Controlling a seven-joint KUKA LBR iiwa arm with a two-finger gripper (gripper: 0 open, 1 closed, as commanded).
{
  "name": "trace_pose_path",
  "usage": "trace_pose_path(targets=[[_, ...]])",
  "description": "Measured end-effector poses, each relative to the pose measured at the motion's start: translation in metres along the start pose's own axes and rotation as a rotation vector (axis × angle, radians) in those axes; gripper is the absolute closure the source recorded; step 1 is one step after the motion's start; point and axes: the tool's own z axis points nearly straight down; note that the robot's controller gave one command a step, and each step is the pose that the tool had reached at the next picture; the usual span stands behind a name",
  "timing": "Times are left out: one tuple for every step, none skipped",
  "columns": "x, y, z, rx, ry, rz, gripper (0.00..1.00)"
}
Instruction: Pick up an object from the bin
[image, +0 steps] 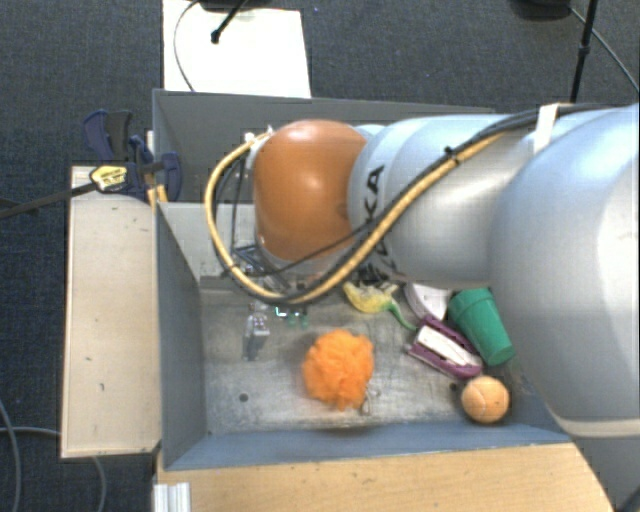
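Observation:
My gripper (256, 340) hangs low over the left part of the bin floor, under the arm's orange cover. Nothing shows in it. A fluffy orange pom-pom (338, 368) lies on the floor just right of the gripper, apart from it. Behind the pom-pom, a yellow thing (368, 296) with a green stem pokes out from under the arm.
At the right of the bin lie a purple and white thing (445, 348), a green cup (482, 325) on its side, a tan ball (485, 398) near the front wall and a white piece (430, 298). The big arm covers the bin's back right.

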Motion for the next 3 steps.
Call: trace_pose_path(targets=[[-0.002, -0.001, -0.005, -0.002, -0.008, 0.006, 0.0], [0.01, -0.036, 0.037, -0.002, -0.011, -0.114, 0.0], [0.017, -0.107, 0.022, 0.0, -0.005, -0.166, 0.0]])
